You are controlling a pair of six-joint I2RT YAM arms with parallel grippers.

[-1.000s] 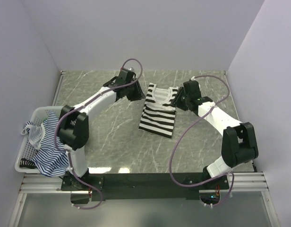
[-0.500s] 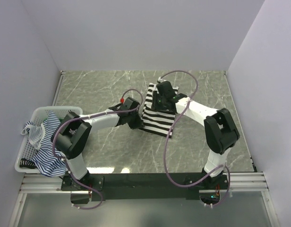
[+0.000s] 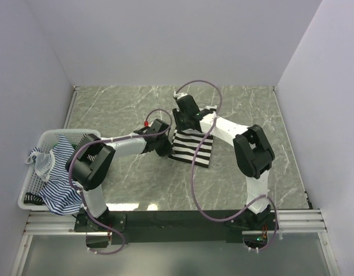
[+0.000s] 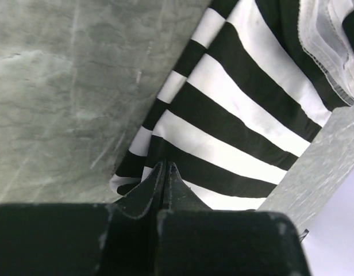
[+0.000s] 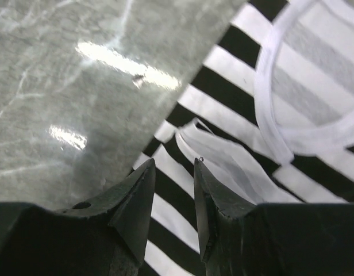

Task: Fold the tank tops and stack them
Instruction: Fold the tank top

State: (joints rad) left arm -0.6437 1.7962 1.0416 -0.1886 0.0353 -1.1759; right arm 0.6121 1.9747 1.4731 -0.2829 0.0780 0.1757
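Note:
The black-and-white striped tank top (image 3: 195, 150) lies flat in the middle of the table. My left gripper (image 3: 166, 150) sits low at its near left corner. In the left wrist view its jaws (image 4: 165, 164) are pressed together on the hem of the tank top (image 4: 234, 115). My right gripper (image 3: 180, 127) hovers over the top's far left part. Its fingers (image 5: 172, 163) stand apart above the stripes (image 5: 183, 172), with nothing between them. A folded white strap (image 5: 214, 150) lies just ahead of them, and the neckline band (image 5: 268, 109) lies beyond. More blue-and-white tank tops (image 3: 57, 172) fill the basket.
A white mesh basket (image 3: 29, 194) stands at the table's left edge, with cloth hanging over its rim. Grey walls close in the table on the left, far and right sides. Both arms' cables (image 3: 195, 172) loop above the marble surface.
My left arm came back from the far side to the top's near left corner and shut its jaws there. My right gripper moved left across the top and narrowed slightly.

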